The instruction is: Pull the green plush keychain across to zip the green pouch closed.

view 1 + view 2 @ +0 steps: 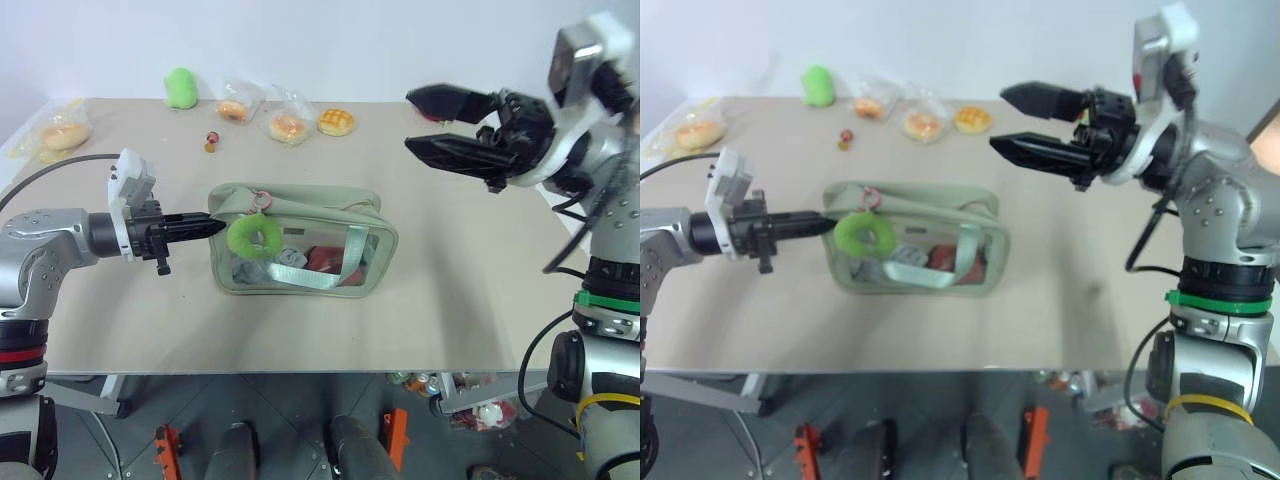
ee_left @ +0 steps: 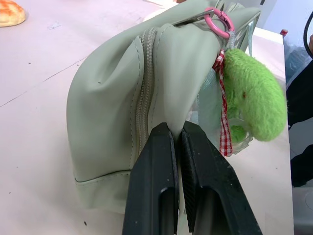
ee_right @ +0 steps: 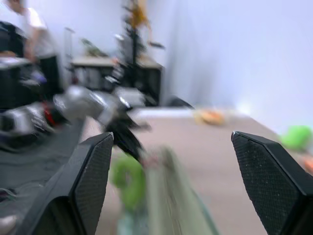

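Four buns — far behind the green pouch.

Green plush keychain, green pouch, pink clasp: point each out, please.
green plush keychain (image 1: 254, 237), left eye view, on the fuzzy ring's left curve.
green pouch (image 1: 330, 205), left eye view, on the fabric top panel.
pink clasp (image 2: 218, 22), left wrist view, on the ring's rim.

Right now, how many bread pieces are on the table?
4, all along the far edge: one bagged bun at the far left corner, two bagged buns near the middle, and one bare bun beside them. Others may be hidden.
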